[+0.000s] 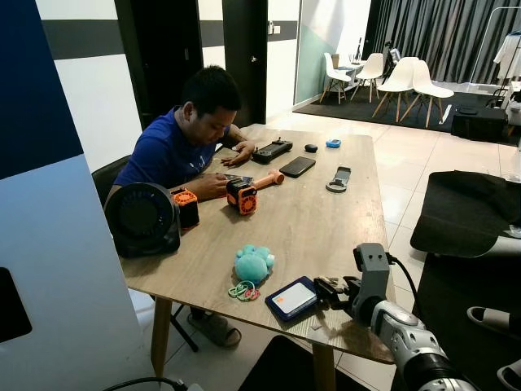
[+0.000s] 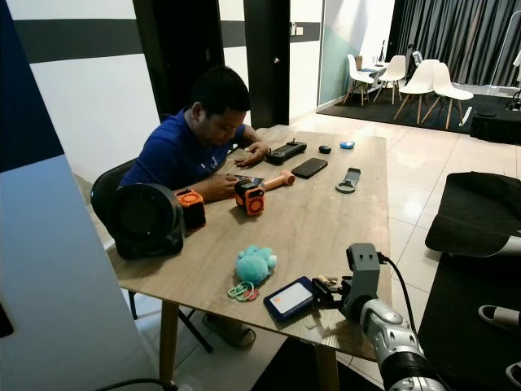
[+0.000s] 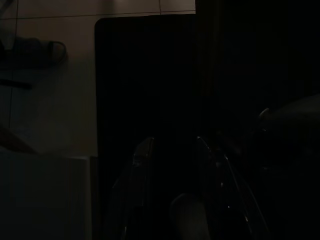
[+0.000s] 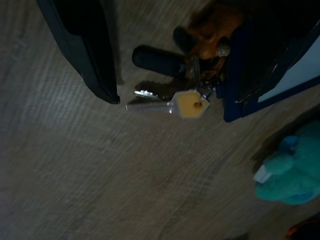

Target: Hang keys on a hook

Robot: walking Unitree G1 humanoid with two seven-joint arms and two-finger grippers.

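While the two black fingers of the right gripper [image 4: 175,55] stand apart, one finger [image 4: 85,47] lies on one side of the keys [image 4: 172,102] and the other finger [image 4: 270,60] lies on the opposite side, partly over the blue card case [image 4: 300,82]. Nothing is clamped between them.

Location: the keys lie flat on the wooden table [image 1: 309,220], close to its near edge, just right of the blue card case and touching or nearly touching it. The head views show the right gripper [image 1: 330,292] reaching over this spot.

Handling, as a judgement:
- The bunch is light and made of rigid metal parts joined loosely, so the parts will swing and hang down once lifted.
- Metal blades are thin, flat and slippery against the table; a pinch on a blade alone is likely to slide off.
- The thicker cluster at the ring end, where the dark fob and the brown tag sit, gives the better hold and leaves the ring free for a hook.

Orientation: in the right wrist view the pale key lies with its long axis crosswise to the fingers, its blade tip toward the first finger and its yellowish head toward the card case. The fob and tag bunch lies beyond the head.

Surroundings: a teal soft toy [image 1: 254,263] sits on the table left of the card case. A person [image 1: 183,147] sits at the far left side of the table. No hook can be made out.

The left gripper [image 3: 172,175] hangs idle in deep shade, fingers apart
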